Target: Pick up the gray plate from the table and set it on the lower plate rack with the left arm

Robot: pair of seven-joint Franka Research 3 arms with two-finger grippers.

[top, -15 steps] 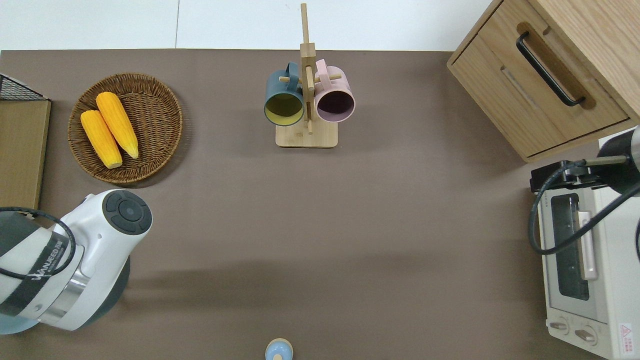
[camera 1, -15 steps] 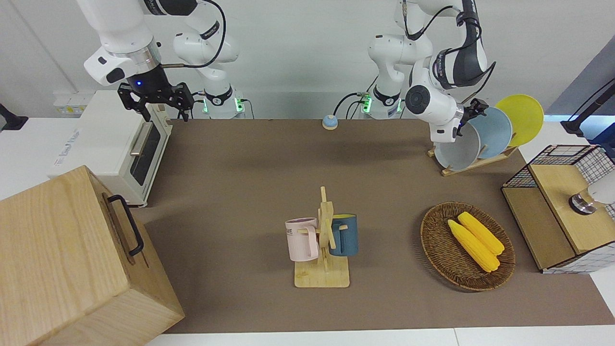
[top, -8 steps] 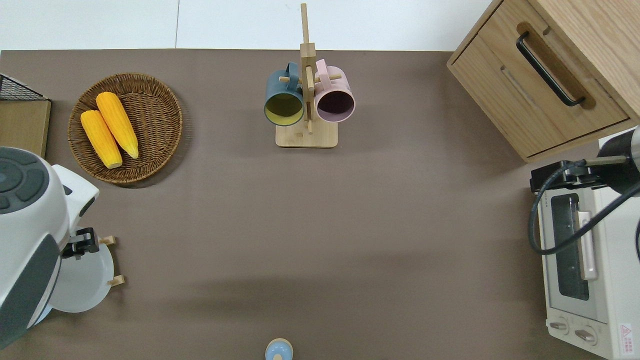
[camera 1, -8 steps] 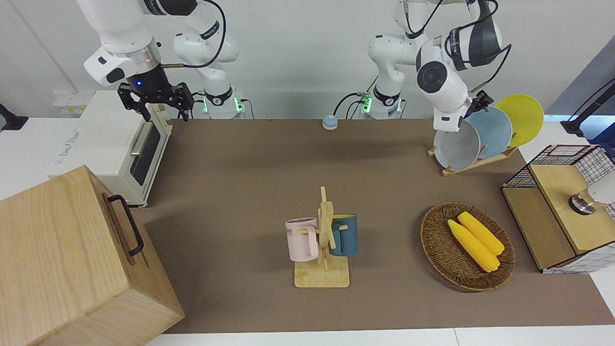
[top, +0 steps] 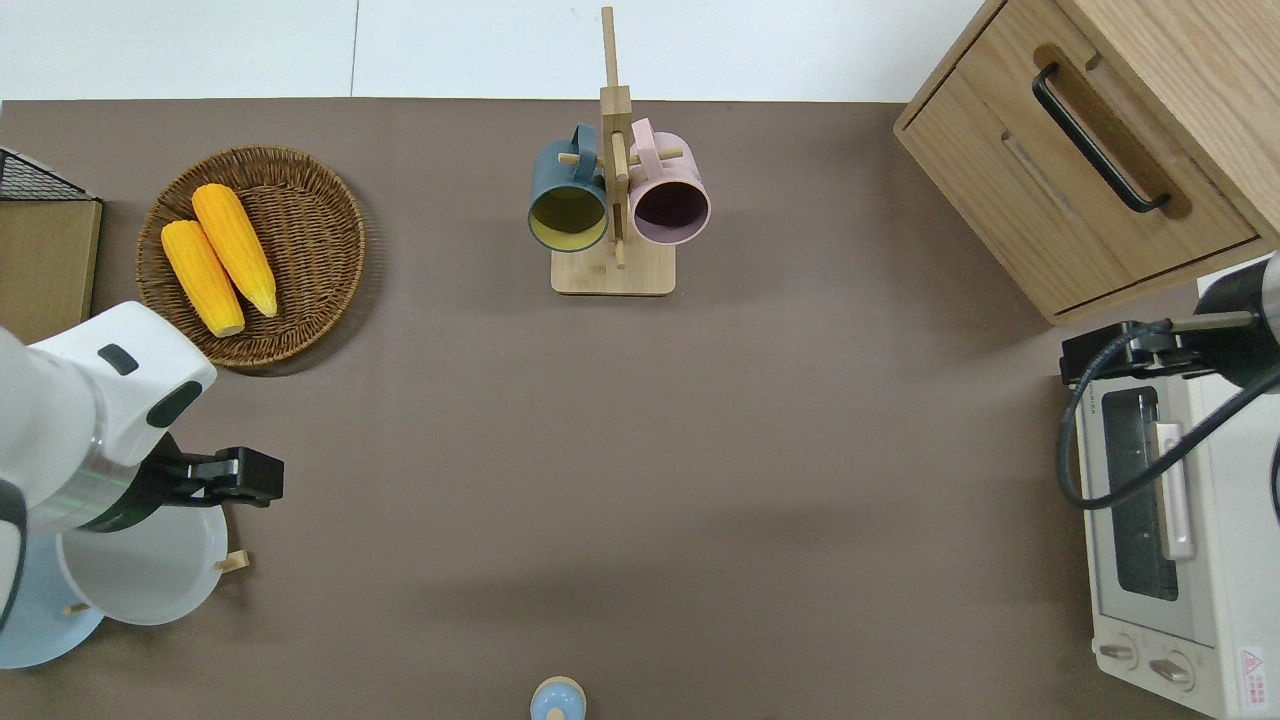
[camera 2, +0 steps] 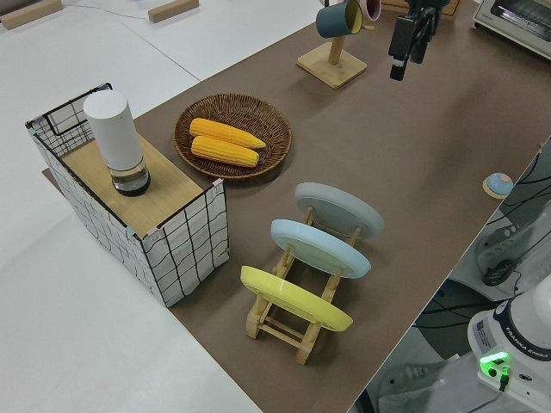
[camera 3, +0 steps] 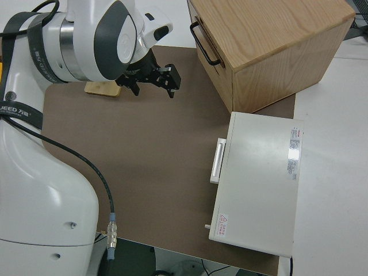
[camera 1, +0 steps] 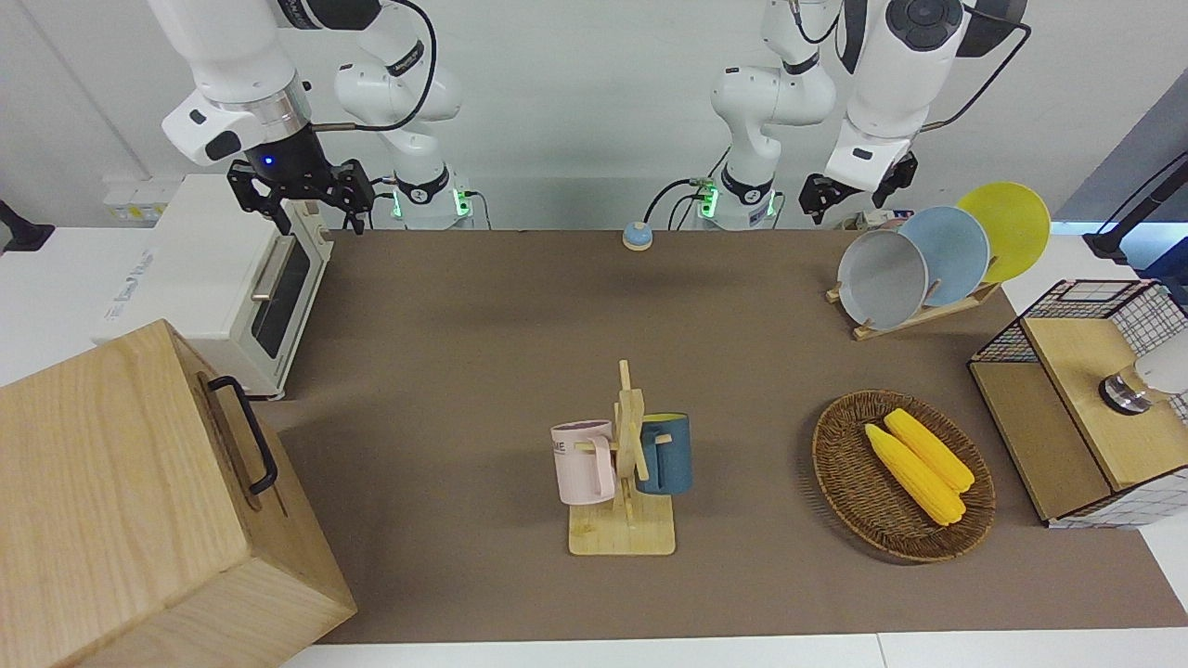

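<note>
Brown matte table [camera 1: 483, 315] w/ white edges fills the scene, pale wall past the robots' bases. Round pale-gray plate [camera 1: 882, 279] stands tilted in the small light-wood plate rack [camera 1: 914, 315], toward the left arm's end of the table, near the edge closest to the robots. It sits in the end slot toward the table's middle; round light-blue plate [camera 1: 949, 254] is in the next slot, round yellow plate [camera 1: 1007, 229] in the last. All three lean the same way, overlapping in the front view, apart from each other in the left side view.

Left arm's black two-finger gripper [camera 1: 856, 188] is up in the air, clear of the gray plate, holding nothing; fingers spread apart. Overhead view puts the gripper [top: 215, 478] over the rack's end farther from the robots, just at the gray plate's rim.

Right arm is parked; its black gripper [camera 1: 306, 193] has fingers apart, nothing in them.

Round woven wicker basket [camera 1: 840, 482] w/ two yellow corn cobs [camera 1: 919, 471] lies farther from the robots than the rack. Wooden mug tree on a square base [camera 1: 626, 520] stands mid-table, pink mug [camera 1: 583, 462] and dark-blue mug [camera 1: 666, 454] hanging on it. White toaster oven [camera 1: 223, 278] and a light-wood cabinet w/ black handle [camera 1: 139, 501] sit at the right arm's end.
</note>
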